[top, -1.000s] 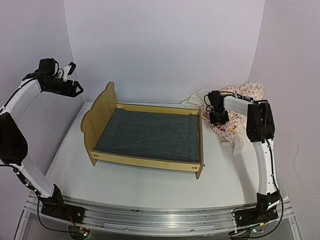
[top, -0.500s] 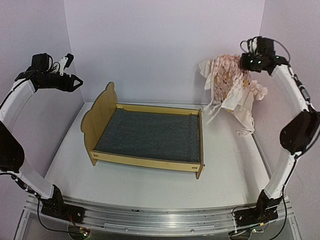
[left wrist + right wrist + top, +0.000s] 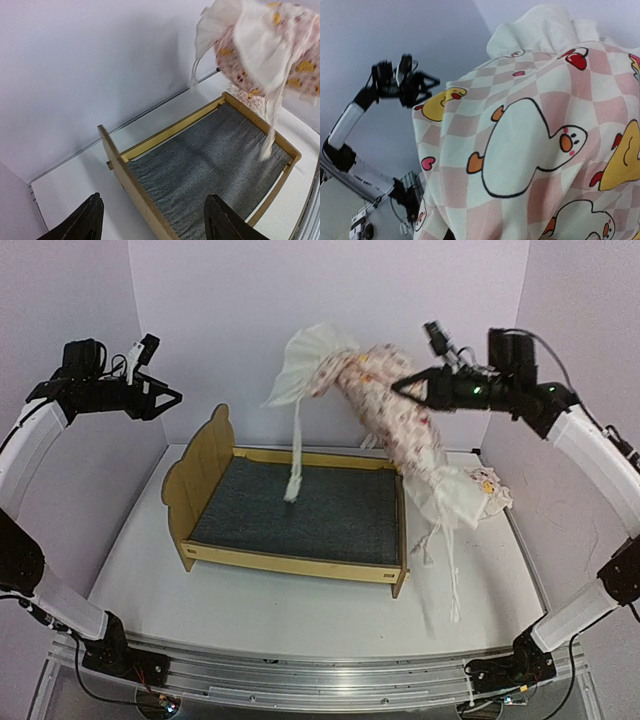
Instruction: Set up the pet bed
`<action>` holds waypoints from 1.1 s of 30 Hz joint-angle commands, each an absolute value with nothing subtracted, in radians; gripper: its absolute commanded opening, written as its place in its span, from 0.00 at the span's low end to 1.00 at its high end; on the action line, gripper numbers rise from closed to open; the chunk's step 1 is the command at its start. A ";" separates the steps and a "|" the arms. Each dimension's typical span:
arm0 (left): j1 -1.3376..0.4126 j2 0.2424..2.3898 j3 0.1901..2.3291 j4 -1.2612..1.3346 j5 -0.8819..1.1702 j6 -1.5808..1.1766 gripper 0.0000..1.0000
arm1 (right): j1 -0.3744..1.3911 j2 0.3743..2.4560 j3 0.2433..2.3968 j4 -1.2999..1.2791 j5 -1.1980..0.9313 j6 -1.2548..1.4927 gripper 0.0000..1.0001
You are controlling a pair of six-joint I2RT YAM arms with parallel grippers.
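Note:
The pet bed [image 3: 300, 510], a light-wood frame with a bear-ear headboard [image 3: 195, 480] and a dark grey base, stands mid-table; it also shows in the left wrist view [image 3: 210, 165]. My right gripper [image 3: 407, 390] is shut on the pink checked duck quilt [image 3: 385, 410] and holds it in the air above the bed's foot end. Cream ruffle and ties hang over the grey base and down the right side. The quilt [image 3: 530, 150] fills the right wrist view and hides the fingers. My left gripper [image 3: 170, 398] is open and empty, high above the headboard [image 3: 155, 220].
The quilt's lower end hangs in the air by the bed's right rail, and a cream bunch with a duck print [image 3: 485, 485] lies near the right wall. Purple walls close in the back and both sides. My left arm [image 3: 400, 85] shows in the right wrist view.
My right gripper has swung left from the right wall with the quilt, which now hangs over the bed's foot end. My left gripper has shifted slightly right and stays open.

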State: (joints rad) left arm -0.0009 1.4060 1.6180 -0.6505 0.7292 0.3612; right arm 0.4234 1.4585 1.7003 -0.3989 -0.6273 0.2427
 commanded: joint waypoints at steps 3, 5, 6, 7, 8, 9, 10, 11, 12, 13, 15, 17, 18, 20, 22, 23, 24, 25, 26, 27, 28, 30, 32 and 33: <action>-0.207 1.340 1.564 -0.712 0.788 0.507 0.70 | 0.768 1.410 1.384 -0.455 -0.439 0.203 0.12; -0.265 1.336 1.538 -0.745 0.804 0.548 0.70 | 0.842 1.449 1.352 -0.543 -0.342 0.211 0.50; -0.291 1.339 1.528 -0.767 0.793 0.567 0.70 | 0.868 1.473 1.383 -0.600 -0.328 0.212 0.71; -0.323 1.342 1.516 -0.794 0.775 0.586 0.71 | 0.883 1.502 1.422 -0.668 -0.321 0.212 0.87; -0.360 1.345 1.505 -0.821 0.754 0.613 0.71 | 0.893 1.522 1.472 -0.740 -0.307 0.213 0.97; -0.405 1.350 1.495 -0.850 0.726 0.648 0.71 | 0.896 1.531 1.533 -0.811 -0.276 0.214 0.98; -0.449 1.354 1.481 -0.882 0.691 0.681 0.71 | 0.896 1.533 1.581 -0.862 -0.210 0.211 0.98; -0.496 1.358 1.460 -0.906 0.648 0.703 0.71 | 0.893 1.525 1.622 -0.900 -0.125 0.199 0.98; -0.542 1.363 1.441 -0.922 0.604 0.724 0.71 | 0.885 1.513 1.656 -0.927 -0.063 0.186 0.98; -0.578 1.368 1.421 -0.940 0.567 0.745 0.72 | 0.867 1.496 1.672 -0.935 -0.007 0.182 0.98; -0.658 1.380 1.381 -0.966 0.482 0.810 0.76 | 0.783 1.483 1.696 -0.943 0.066 0.216 0.98; -0.716 1.391 1.324 -0.969 0.391 0.877 0.80 | 0.682 1.501 1.701 -0.955 0.115 0.259 0.96; -0.733 1.395 1.292 -0.948 0.360 0.900 0.80 | 0.634 1.522 1.706 -0.956 0.145 0.277 0.94; -0.759 1.401 1.250 -0.898 0.303 0.939 0.81 | 0.590 1.597 1.747 -0.956 0.187 0.258 0.91; -0.772 1.413 1.213 -0.831 0.269 0.967 0.81 | 0.581 1.708 1.824 -0.956 0.217 0.220 0.91; -0.776 1.424 1.201 -0.805 0.261 0.978 0.81 | 0.580 1.775 1.883 -0.955 0.227 0.204 0.91; -0.780 1.437 1.191 -0.793 0.259 0.994 0.81 | 0.579 1.836 1.942 -0.954 0.241 0.194 0.91; -0.784 1.447 1.181 -0.781 0.257 1.005 0.81 | 0.576 1.892 2.007 -0.952 0.254 0.184 0.91; -0.786 1.457 1.169 -0.767 0.254 1.012 0.80 | 0.571 1.946 2.078 -0.951 0.268 0.173 0.91; -0.787 1.470 1.151 -0.741 0.247 1.014 0.80 | 0.566 2.011 2.135 -0.948 0.285 0.166 0.90; -0.787 1.478 1.139 -0.720 0.241 1.017 0.79 | 0.556 2.065 2.203 -0.941 0.290 0.158 0.89; -0.787 1.494 1.120 -0.672 0.231 1.026 0.78 | 0.541 2.168 2.296 -0.912 0.259 0.140 0.87; -0.787 1.503 1.107 -0.612 0.234 1.028 0.77 | 0.531 2.255 2.346 -0.857 0.226 0.121 0.87; -0.787 1.507 1.101 -0.583 0.236 1.023 0.75 | 0.529 2.281 2.357 -0.835 0.219 0.116 0.85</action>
